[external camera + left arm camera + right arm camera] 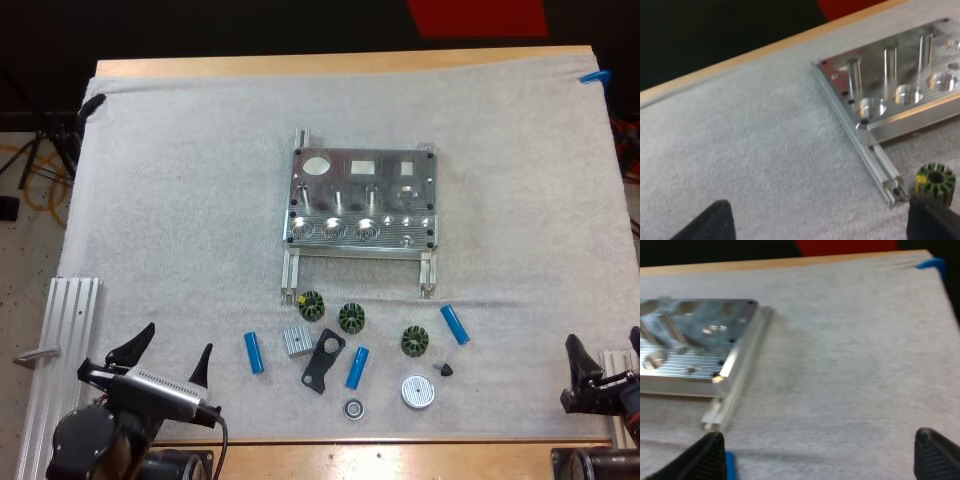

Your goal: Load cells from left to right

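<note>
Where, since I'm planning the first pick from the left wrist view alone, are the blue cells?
Observer: Three blue cylinders lie on the mat, on the near side of the fixture.
Operator: Which sits nearest my left claw?
Observer: The leftmost one, beside a ribbed metal block, lies to the right of the left claw.
Operator: And the right claw?
Observer: The right claw is open near the mat's right edge, holding nothing.
</note>
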Robot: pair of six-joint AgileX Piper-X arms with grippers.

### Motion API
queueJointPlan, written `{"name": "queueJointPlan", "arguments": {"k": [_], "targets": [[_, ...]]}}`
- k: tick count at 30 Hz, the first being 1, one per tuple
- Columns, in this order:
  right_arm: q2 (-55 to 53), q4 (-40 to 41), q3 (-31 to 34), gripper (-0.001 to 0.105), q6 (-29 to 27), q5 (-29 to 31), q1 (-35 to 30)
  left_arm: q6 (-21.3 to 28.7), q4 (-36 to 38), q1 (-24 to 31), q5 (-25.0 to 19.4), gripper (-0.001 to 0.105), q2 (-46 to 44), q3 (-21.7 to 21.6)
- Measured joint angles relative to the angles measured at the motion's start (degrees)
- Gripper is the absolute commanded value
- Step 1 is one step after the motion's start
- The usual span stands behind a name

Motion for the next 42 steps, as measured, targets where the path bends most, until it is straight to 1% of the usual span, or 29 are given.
{"name": "queueJointPlan", "arguments": {"k": [1,3,4,6,7,10,12,13,15,19,21,25,27,28,30,33,36,39,42], "targets": [[0.2,0.0,-0.4,0.074,0.0,-0.1,0.0,0.0,0.0,0.0,0.1,0.069,0.0,-0.6],[2.7,0.0,-2.6,0.074,-0.3,-0.3,0.0,0.0,1.5,0.0,0.0,0.069,0.0,-4.0],[3.5,0.0,-3.0,0.074,-0.4,-0.5,0.0,0.0,2.0,0.0,0.0,0.069,0.3,-4.9],[7.0,0.0,-6.0,0.074,-0.4,-1.5,0.0,0.0,3.7,0.0,0.5,0.069,2.6,-8.2],[7.9,0.0,-6.8,0.074,-0.4,-2.0,0.0,0.0,4.1,-0.1,0.9,0.069,3.5,-9.0],[12.7,0.0,-10.7,0.074,-0.4,-6.0,0.0,0.3,5.0,-1.6,3.3,0.069,8.0,-12.2],[17.1,0.1,-13.7,0.074,-0.7,-7.9,0.0,0.3,6.8,-3.0,3.7,0.069,11.4,-14.9],[18.2,0.2,-14.5,0.074,-0.9,-8.5,0.0,0.3,7.3,-3.3,3.8,0.069,12.4,-15.4],[22.3,1.6,-18.1,0.074,-1.7,-10.8,0.0,1.5,10.4,-4.1,3.8,0.069,16.3,-18.2],[28.0,6.1,-23.6,0.074,-2.6,-12.6,0.6,2.3,14.0,-5.1,3.8,0.069,21.1,-21.1],[31.2,9.1,-26.5,0.074,-3.4,-12.9,2.8,2.6,15.6,-6.1,3.8,0.069,22.8,-22.5],[34.8,14.8,-30.2,0.074,-3.6,-13.0,8.4,2.5,18.0,-6.8,3.8,0.069,24.2,-24.3],[36.9,18.7,-31.7,0.074,-3.8,-10.8,12.9,2.5,20.1,-6.9,4.1,0.069,24.9,-24.9],[37.4,19.6,-31.9,0.074,-3.8,-10.5,14.0,2.5,20.7,-6.9,4.4,0.069,24.9,-25.0],[39.1,21.9,-31.9,0.074,-3.8,-8.0,18.0,2.5,22.8,-6.9,6.1,0.069,25.1,-25.0],[40.6,22.8,-31.9,0.074,-2.6,-5.7,22.6,2.5,25.9,-6.9,8.1,0.069,25.1,-25.0],[41.9,22.8,-31.9,0.074,-1.7,-3.9,26.2,2.5,26.4,-6.9,8.5,0.069,25.1,-25.0],[43.3,22.9,-31.9,0.074,-1.0,-1.5,28.3,2.5,26.4,-6.9,8.6,0.069,25.1,-25.0],[45.0,22.9,-31.9,0.074,0.1,0.7,29.1,2.0,26.4,-6.9,8.6,0.069,26.2,-25.0]]}}
